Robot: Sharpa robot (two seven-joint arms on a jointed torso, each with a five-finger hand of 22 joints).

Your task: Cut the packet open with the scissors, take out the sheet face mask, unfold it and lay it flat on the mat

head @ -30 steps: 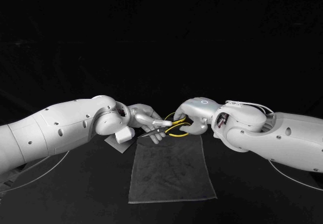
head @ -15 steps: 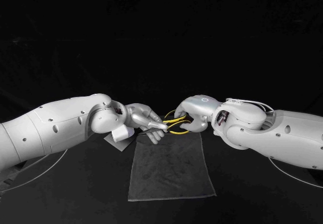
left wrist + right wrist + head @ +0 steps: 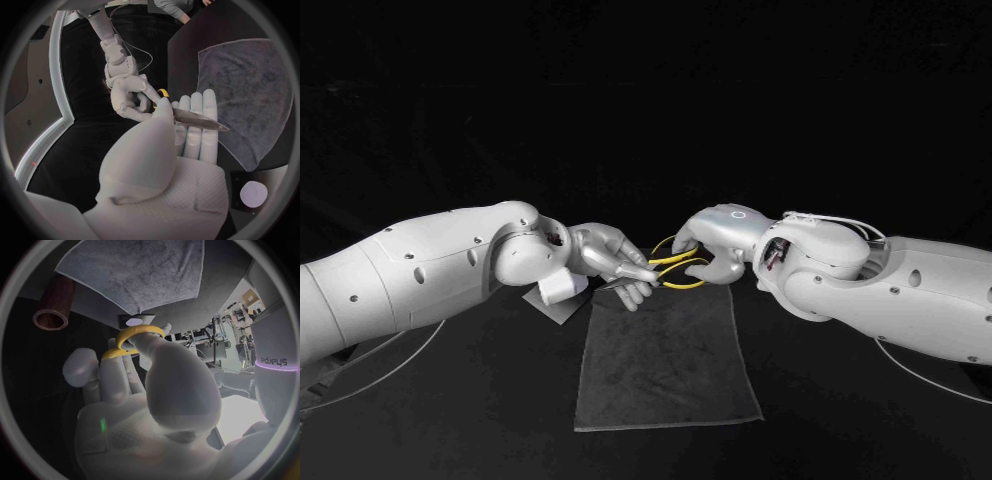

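Scissors (image 3: 678, 283) handles ring right hand (image 3: 715, 243) fingers (image 3: 115, 377); blade pinched by left hand (image 3: 609, 254) fingers (image 3: 197, 106).

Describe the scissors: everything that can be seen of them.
The scissors have yellow loop handles and grey metal blades that taper to a point and look closed. Both hands hold them off the table, near the far edge of the grey mat. The right hand has fingers through the loops. The left hand holds the blades, which lie across its fingers with the thumb on top. The pivot is hidden.
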